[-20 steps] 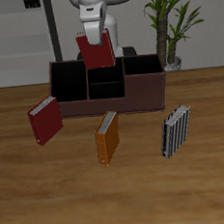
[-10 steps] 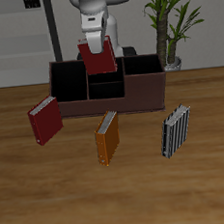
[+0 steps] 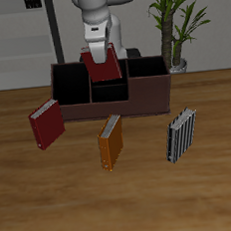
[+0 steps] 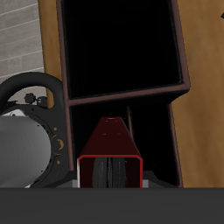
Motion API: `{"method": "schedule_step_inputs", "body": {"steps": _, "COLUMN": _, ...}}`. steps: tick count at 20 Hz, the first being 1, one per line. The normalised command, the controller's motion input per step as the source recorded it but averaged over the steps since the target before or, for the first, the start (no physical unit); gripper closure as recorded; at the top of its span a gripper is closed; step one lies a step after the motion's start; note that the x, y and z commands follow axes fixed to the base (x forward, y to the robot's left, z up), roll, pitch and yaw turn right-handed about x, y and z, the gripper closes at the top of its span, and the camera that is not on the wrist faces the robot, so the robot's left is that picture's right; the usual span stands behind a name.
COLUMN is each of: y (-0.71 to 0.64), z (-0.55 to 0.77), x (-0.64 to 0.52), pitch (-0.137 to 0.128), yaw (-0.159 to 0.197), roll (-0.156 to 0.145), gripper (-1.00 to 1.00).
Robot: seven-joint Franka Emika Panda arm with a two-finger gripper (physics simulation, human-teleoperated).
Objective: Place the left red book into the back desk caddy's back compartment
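The gripper (image 3: 100,44) is clamped on the upper edge of the second red book (image 3: 101,64), a stiff, light, likely slick hardcover hanging slightly tilted, its lower end entering the back compartment (image 3: 108,72) of the back desk caddy (image 3: 146,102).

Even, soft light, moderately bright; no single source evident. Counter (image 3: 36,205) wood evenly lit, no glare. Faint short shadows under the standing books (barely darker than the wood). Desk caddy (image 3: 146,95) cells read pure black in both views, no detail inside. Exterior render coarse, edges jagged. Wrist view darker, close surfaces soft, no visible edge distortion.
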Motion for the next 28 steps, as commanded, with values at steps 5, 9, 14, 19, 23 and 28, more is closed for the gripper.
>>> {"method": "schedule_step_inputs", "body": {"steps": 5, "y": 0.03, "z": -0.18, "x": 0.05, "pitch": 0.038, "yaw": 0.016, "roll": 0.0, "gripper": 1.0}}
{"method": "schedule_step_inputs", "body": {"steps": 9, "y": 0.01, "z": -0.13, "x": 0.05, "pitch": 0.035, "yaw": 0.011, "roll": 0.006, "gripper": 1.0}}
{"method": "schedule_step_inputs", "body": {"steps": 14, "y": 0.0, "z": -0.11, "x": 0.04, "pitch": 0.028, "yaw": -0.004, "roll": 0.003, "gripper": 1.0}}
{"method": "schedule_step_inputs", "body": {"steps": 19, "y": 0.06, "z": -0.17, "x": 0.03, "pitch": 0.038, "yaw": 0.002, "roll": 0.006, "gripper": 1.0}}
{"method": "schedule_step_inputs", "body": {"steps": 23, "y": 0.1, "z": -0.19, "x": 0.03, "pitch": 0.053, "yaw": -0.017, "roll": 0.016, "gripper": 1.0}}
{"method": "schedule_step_inputs", "body": {"steps": 28, "y": 0.09, "z": -0.18, "x": 0.01, "pitch": 0.045, "yaw": 0.001, "roll": 0.012, "gripper": 1.0}}
